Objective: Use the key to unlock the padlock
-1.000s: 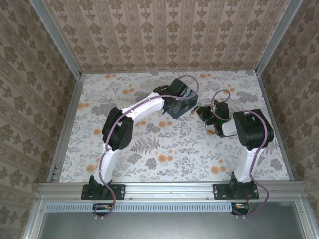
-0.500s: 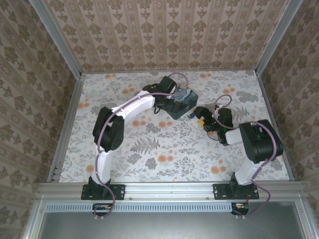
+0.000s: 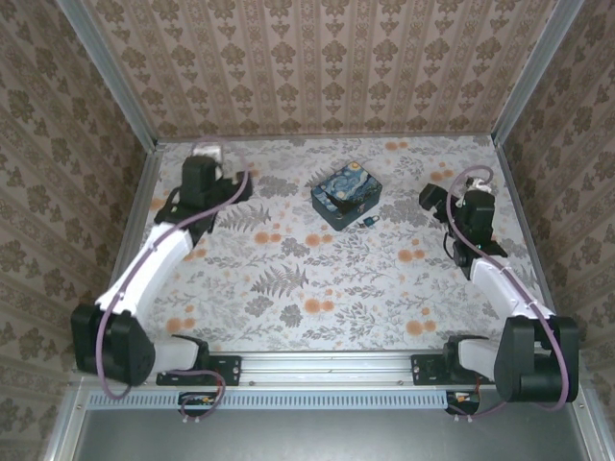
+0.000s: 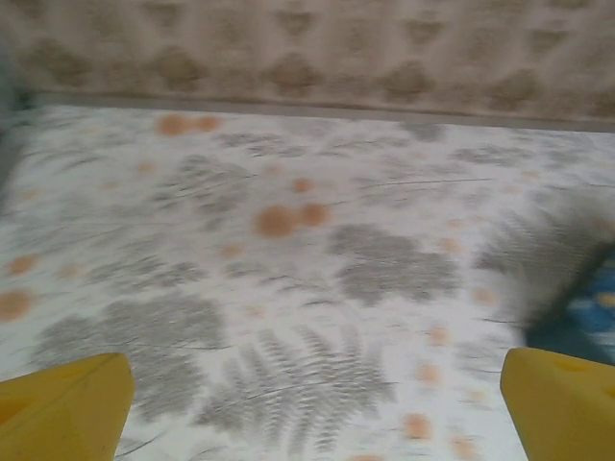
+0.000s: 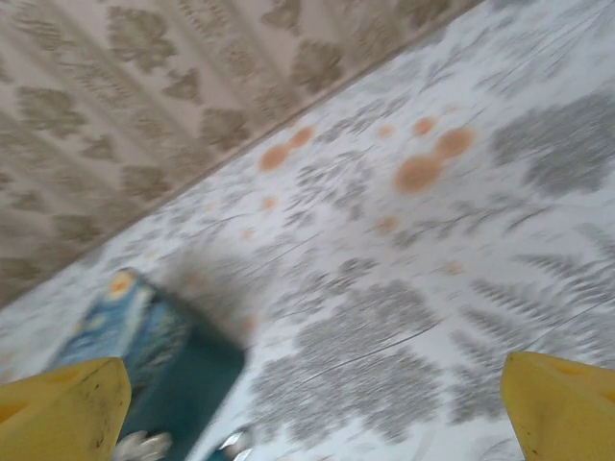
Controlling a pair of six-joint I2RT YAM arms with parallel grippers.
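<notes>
Damask-papered walls point(image 3: 317, 67) around floral tabletop point(image 3: 317, 288).

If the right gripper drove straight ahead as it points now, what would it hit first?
Probably the floral table; in the wrist view the blue tin lies left of the right gripper's line. Depth unclear.

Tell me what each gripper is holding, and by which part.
Nothing is held. The left gripper and the right gripper both stand open, bare table between their fingers; the blue tin sits apart from both.
</notes>
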